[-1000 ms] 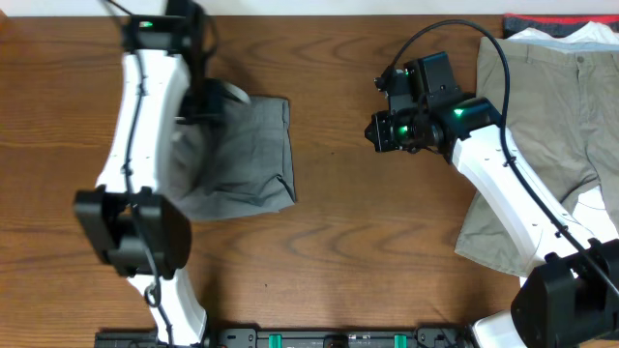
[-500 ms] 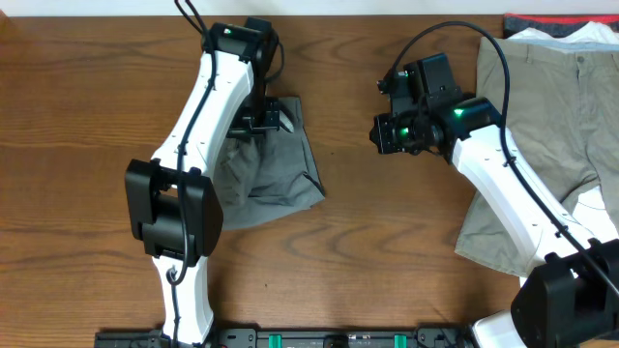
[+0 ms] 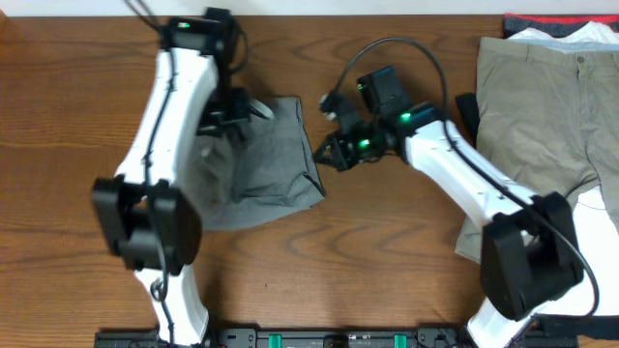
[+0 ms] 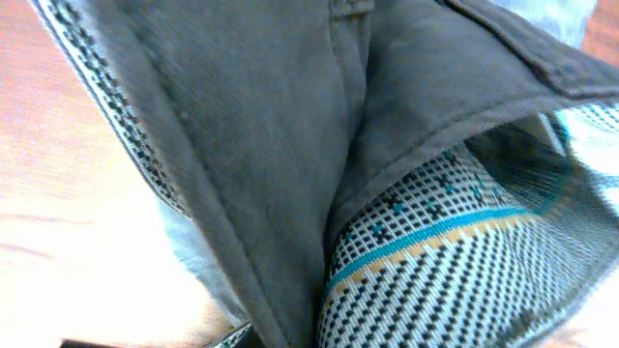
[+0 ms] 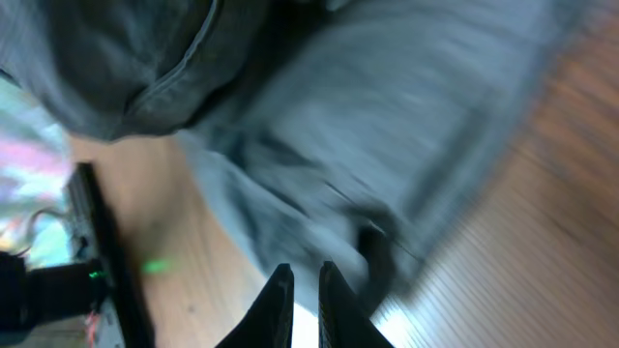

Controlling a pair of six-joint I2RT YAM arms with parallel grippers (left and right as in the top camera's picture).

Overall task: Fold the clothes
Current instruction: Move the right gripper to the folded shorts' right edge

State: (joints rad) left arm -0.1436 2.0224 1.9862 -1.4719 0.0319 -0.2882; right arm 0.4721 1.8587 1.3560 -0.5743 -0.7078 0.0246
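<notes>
The grey shorts (image 3: 266,164) lie crumpled on the wooden table left of centre. My left gripper (image 3: 237,108) holds their upper left part well above the table and appears shut on the fabric. In the left wrist view the grey cloth (image 4: 271,126) and its patterned waistband lining (image 4: 455,261) fill the frame, and the fingers are hidden. My right gripper (image 3: 324,155) is just beside the shorts' right edge. In the right wrist view its fingers (image 5: 303,280) are nearly together with nothing between them, just short of the blurred grey shorts (image 5: 387,126).
Khaki-beige trousers (image 3: 542,106) lie spread at the right side of the table. A white garment (image 3: 571,37) and a red-black one (image 3: 527,21) lie at their top edge. Another white piece (image 3: 590,208) shows by the right arm's base.
My right arm has swung left from mid-table to the shorts' right edge. My left arm shifted the shorts to the right, and its upper end has then moved back left.
</notes>
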